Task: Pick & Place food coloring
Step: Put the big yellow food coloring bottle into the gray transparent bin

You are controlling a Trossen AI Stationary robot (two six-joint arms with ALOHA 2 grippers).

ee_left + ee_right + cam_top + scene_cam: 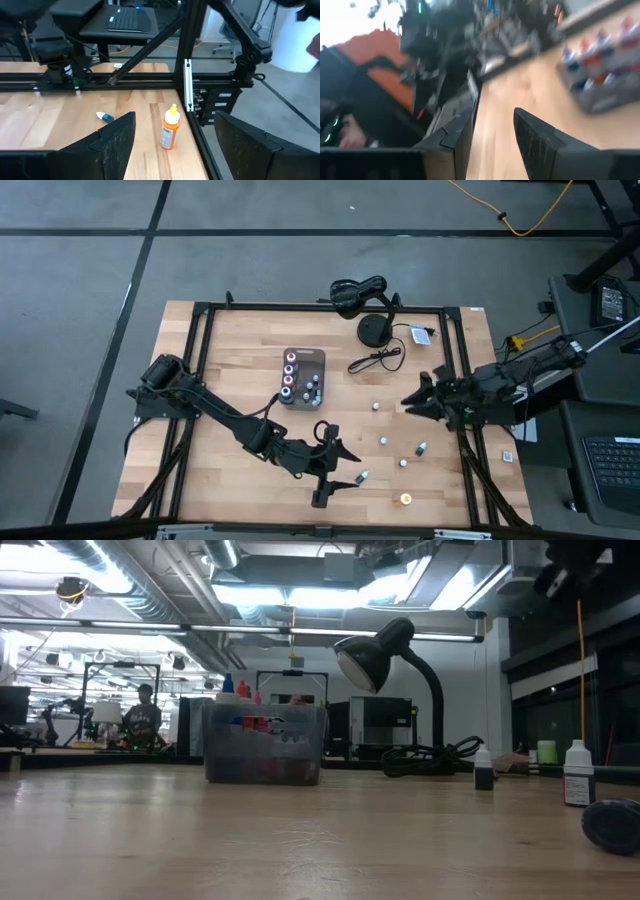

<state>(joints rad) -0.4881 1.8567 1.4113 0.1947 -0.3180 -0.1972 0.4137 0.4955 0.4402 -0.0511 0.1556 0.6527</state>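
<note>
From above, the gray tray [303, 376] sits just past the middle of the wooden table [230, 350], with several small bottles [290, 376] standing in it, red, pink and blue caps showing. At one o'clock from the tray stands a black desk lamp [368, 302] with its cable [380, 358] snaking beside it.

Loose bottles lie scattered toward four o'clock from the tray: one white-capped [376, 406], one more [383, 441], a white-capped green one [421, 448], another [403, 463] and an orange one [406, 498] near the front edge.

The left gripper [335, 472] hovers at the front centre with its fingers spread and empty; a bottle [363, 477] lies just beside it.

The right gripper [418, 400] hangs at three o'clock near the table's edge, fingers parted, nothing between them.
</note>
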